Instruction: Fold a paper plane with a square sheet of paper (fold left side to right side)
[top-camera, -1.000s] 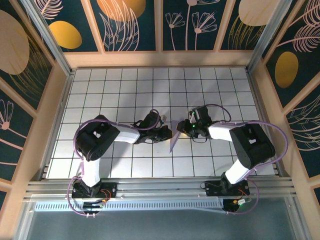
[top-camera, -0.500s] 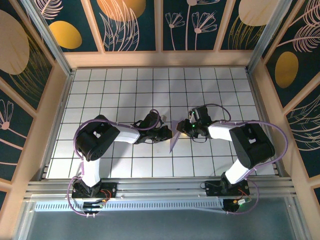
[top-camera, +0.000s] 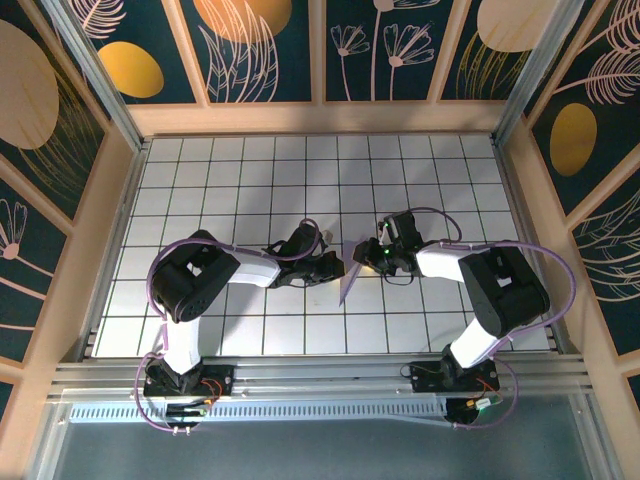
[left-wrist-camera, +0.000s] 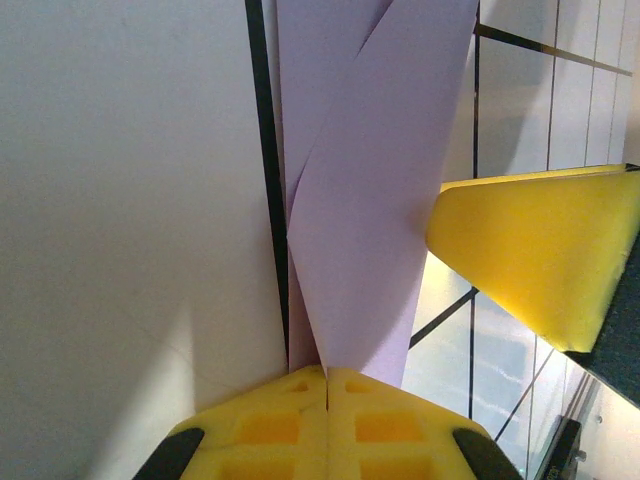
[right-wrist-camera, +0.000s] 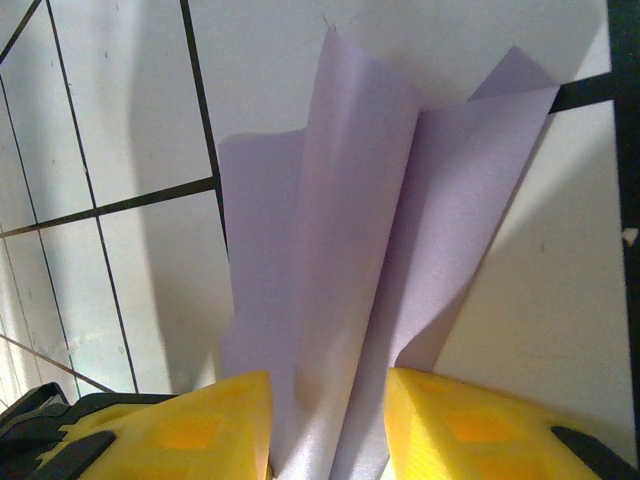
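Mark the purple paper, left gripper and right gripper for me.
purple paper (left-wrist-camera: 370, 200), left wrist view, on the overlapping folded flap.
left gripper (left-wrist-camera: 327, 372), left wrist view, seam between its closed yellow fingertips.
right gripper (right-wrist-camera: 327, 400), right wrist view, midway between its yellow fingertips.

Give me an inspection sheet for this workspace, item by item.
Surface: white gridded table, black lines, flat.
Job's things: lavender paper, folded narrow with creases, lies between the two grippers near the table's middle.
Clutter: nothing seen.
Grippers: left gripper is shut on the paper's end. The right gripper has its jaws apart with the paper's flaps between them; whether it pinches them cannot be told.
Cables: purple cables loop along both arms, away from the paper.
Surroundings: wooden frame with dark floral panels; metal rail at the near edge.
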